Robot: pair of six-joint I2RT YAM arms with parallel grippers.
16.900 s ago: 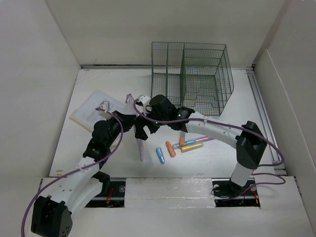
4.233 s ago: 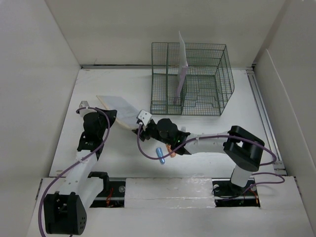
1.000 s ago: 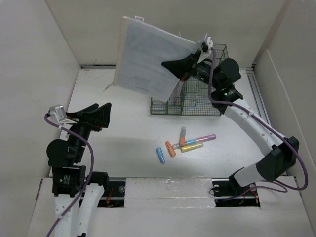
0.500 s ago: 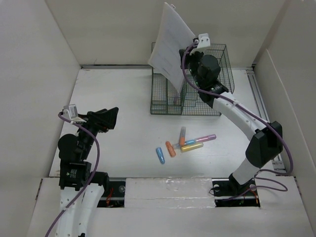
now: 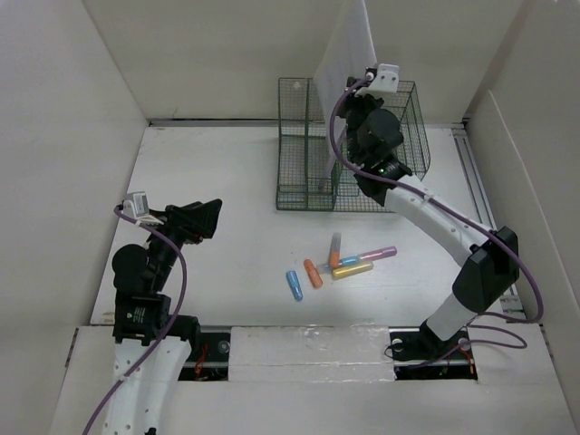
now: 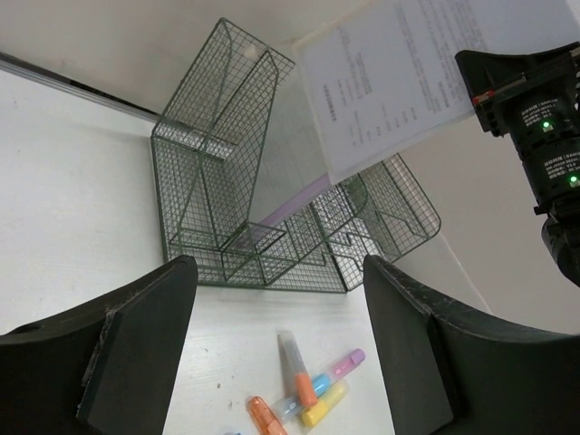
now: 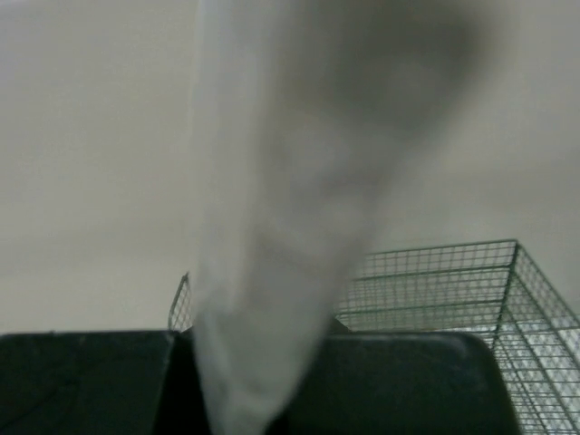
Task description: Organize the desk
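One printed sheet of paper stood nearly upright above the rear rim of the green wire basket. The right fingers were clenched on its lower edge. From the right wrist the sheet was only a pale blur rising between them. The left wrist view showed lines of print on its face. Inside the basket a lilac sheet leaned by the divider; which compartment held it I could not tell. The desk, a white surface walled by white panels, carried the basket at its far side. Near its front middle lay a loose cluster of coloured markers, some touching. The left fingers were spread wide, grasping nothing. They hung above the left part of the surface and pointed toward the basket.
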